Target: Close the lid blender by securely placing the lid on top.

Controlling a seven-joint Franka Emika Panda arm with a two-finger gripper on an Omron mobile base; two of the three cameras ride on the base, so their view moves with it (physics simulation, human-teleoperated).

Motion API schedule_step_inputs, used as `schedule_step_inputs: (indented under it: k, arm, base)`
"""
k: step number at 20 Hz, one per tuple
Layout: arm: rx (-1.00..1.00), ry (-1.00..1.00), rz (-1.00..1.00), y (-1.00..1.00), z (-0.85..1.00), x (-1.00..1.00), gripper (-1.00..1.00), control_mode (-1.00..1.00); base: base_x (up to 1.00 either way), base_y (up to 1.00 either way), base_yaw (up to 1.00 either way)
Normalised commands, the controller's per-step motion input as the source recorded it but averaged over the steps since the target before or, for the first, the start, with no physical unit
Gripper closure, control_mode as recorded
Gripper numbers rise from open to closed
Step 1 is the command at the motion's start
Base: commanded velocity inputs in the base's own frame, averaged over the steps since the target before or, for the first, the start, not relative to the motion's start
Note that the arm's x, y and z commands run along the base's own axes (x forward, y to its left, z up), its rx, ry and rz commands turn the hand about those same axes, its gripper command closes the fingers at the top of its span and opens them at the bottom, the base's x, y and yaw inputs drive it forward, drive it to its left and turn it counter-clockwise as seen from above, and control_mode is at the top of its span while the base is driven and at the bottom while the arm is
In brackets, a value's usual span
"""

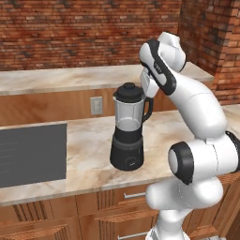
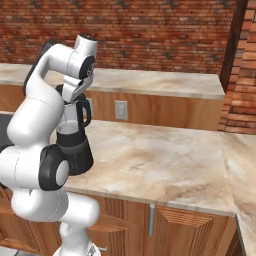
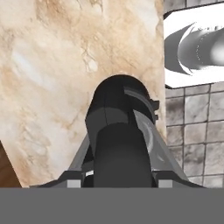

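Observation:
The blender (image 1: 127, 140) stands on the marble counter (image 1: 89, 154), its black base at the front and its clear grey jar (image 1: 127, 111) upright. The black lid (image 1: 129, 91) rests on the jar's mouth, knob up. My gripper (image 3: 119, 183) hangs right over it and is open. In the hand view the lid's arm over the jar handle is between my fingertips (image 3: 73, 183), with a small gap on each side. In the left base view my gripper (image 1: 144, 87) is just right of and behind the lid. The right base view has the blender (image 2: 75, 145) partly behind my arm.
A dark cooktop (image 1: 30, 154) is set into the counter left of the blender. A raised back counter (image 1: 61, 77) with a wall outlet (image 1: 96, 105) runs behind it, brick wall above. Wide bare marble (image 2: 165, 155) stretches to the blender's right. The counter's edge and the tiled floor (image 3: 188, 131) lie below.

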Motion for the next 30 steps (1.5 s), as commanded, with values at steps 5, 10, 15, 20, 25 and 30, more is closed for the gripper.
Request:
schedule_step_inputs:
  k: [5,10,15,20,25,30]
  arm:
    - [0.00,-0.02,0.00,0.00,-0.02,0.00,-1.00,-1.00]
    - [0.00,-0.06,0.00,0.00,0.00,-0.02,-1.00,-1.00]
    - [0.00,-0.13,0.00,0.00,0.11,-0.09,-1.00,-1.00]
    - [0.00,-0.25,0.00,0.00,0.32,-0.34,-1.00,-1.00]
    - [0.00,-0.28,0.00,0.00,0.17,-0.55,-1.00,-1.00]
    - [0.00,-0.23,0.00,0.01,0.04,-0.70,-1.00,-1.00]
  base:
    - [0.00,0.00,0.00]
    - [0.00,0.00,0.00]
    - [0.00,0.00,0.00]
    - [0.00,0.00,0.00]
    - [0.00,0.00,0.00]
    - [0.00,0.00,0.00]
